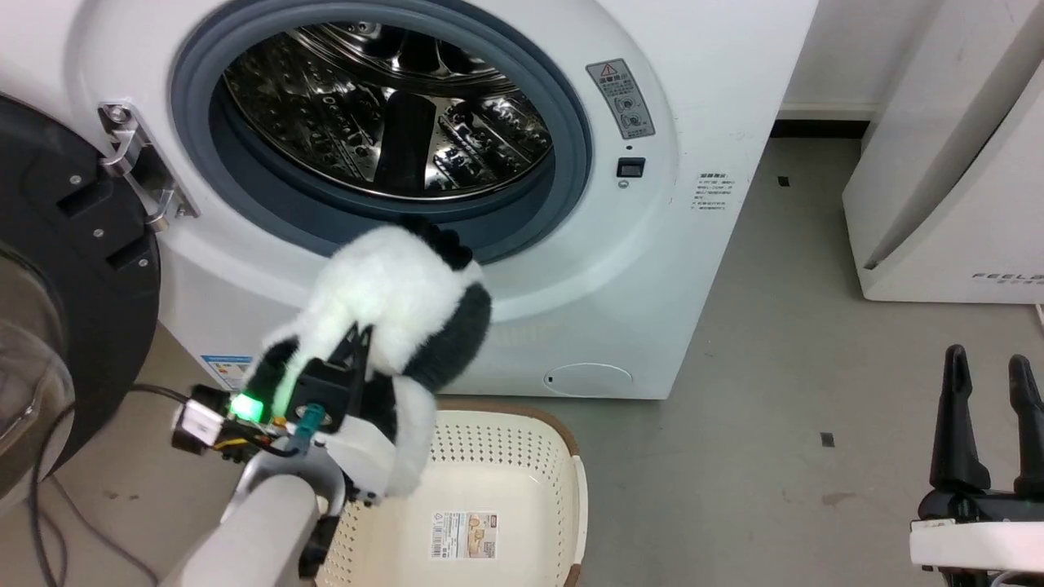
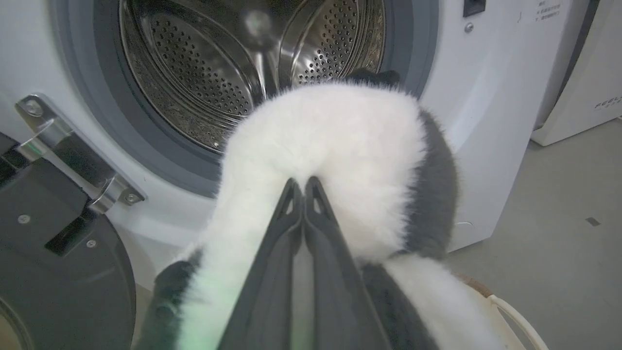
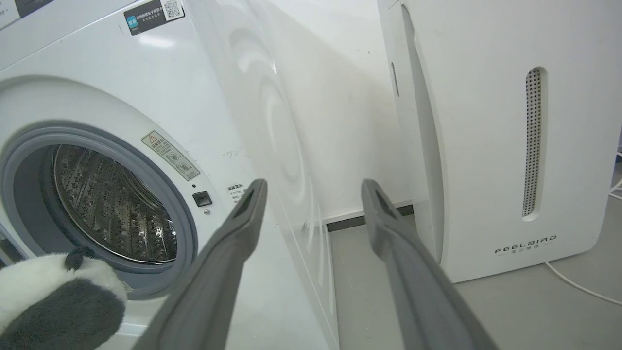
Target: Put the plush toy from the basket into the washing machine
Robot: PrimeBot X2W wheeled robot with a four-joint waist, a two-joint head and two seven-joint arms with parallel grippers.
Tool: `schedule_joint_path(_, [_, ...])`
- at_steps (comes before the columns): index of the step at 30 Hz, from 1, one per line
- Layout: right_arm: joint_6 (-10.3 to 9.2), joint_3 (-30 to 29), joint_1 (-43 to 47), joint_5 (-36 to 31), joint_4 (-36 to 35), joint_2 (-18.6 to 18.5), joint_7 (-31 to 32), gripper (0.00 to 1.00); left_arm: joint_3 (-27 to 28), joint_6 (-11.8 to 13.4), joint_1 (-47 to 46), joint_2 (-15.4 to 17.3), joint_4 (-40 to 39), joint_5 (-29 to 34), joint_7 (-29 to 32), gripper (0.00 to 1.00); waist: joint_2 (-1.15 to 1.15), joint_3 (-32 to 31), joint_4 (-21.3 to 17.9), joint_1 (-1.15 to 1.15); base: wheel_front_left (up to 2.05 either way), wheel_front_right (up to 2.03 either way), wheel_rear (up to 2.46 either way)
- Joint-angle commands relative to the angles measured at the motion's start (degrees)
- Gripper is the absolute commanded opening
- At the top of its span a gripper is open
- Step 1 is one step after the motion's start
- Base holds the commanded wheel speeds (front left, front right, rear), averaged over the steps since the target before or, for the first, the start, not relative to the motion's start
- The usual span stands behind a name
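Grey floor (image 1: pixel 775 367) is met by a large white front-loading washing machine (image 1: pixel 718 81). A fluffy black-and-white plush toy (image 1: pixel 391 285) is clamped in the closed left pincer (image 2: pixel 303 182), just short of the porthole (image 1: pixel 326 98) ahead; the right pincer (image 1: pixel 987 359) is spread wide, empty.

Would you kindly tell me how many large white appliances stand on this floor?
2. The white front-loading washing machine stands at left, door open; the white slanted appliance marked FEELBIRD stands to its right. Others may lie out of frame.
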Motion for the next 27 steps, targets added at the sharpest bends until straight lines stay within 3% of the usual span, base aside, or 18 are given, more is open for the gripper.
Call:
schedule_joint_path(1, [-0.04, 0.2, -0.1, 0.1, 0.0, -0.1, -0.3, 1.0, 1.0, 0.5, -1.4, 0.3, -0.8, 0.1, -0.4, 0.0, 0.0, 0.4, -0.4, 0.01, 0.0, 0.0, 0.0])
schedule_joint_path(27, [-0.04, 1.0, -7.4, 1.0, -1.0, -0.1, -0.3, 1.0, 12.7, -2.0, -16.0, 1.6, 2.5, 3.4, -0.4, 0.0, 0.0, 14.0, -8.4, 0.01, 0.0, 0.0, 0.0])
